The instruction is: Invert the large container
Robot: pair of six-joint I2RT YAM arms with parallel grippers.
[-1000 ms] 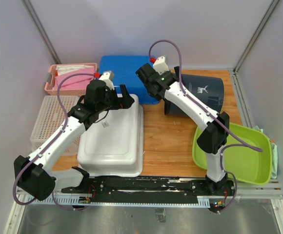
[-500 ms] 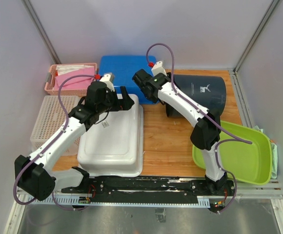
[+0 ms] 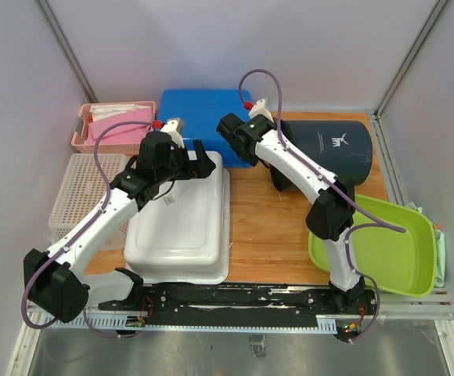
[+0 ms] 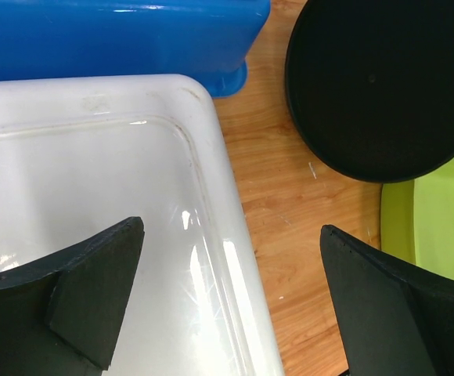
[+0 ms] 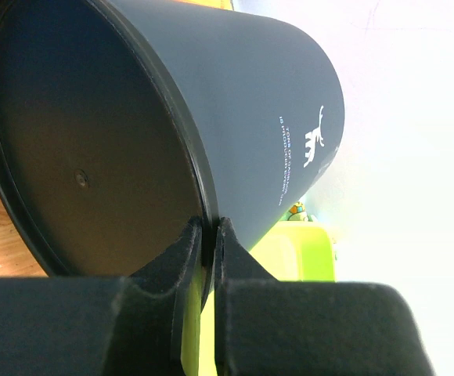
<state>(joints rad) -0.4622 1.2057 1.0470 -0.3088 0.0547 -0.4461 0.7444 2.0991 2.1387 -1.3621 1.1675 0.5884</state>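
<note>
Right hand is pinching the rim of the bucket, which is lying on its side at the back right of the wooden desk.

Pale walls are enclosing the desk, which is carrying a white tub bottom up, a blue box behind it and a green basin at the right. The top view is showing the bucket's bottom facing left. Only the right wrist view is showing the two fingers clenched on its rim, one inside and one outside. The left wrist view is showing the left hand spread wide, released and holding nothing, above the tub's far right corner. The right arm is bending at the elbow near the basin's edge and reaching back and left.
</note>
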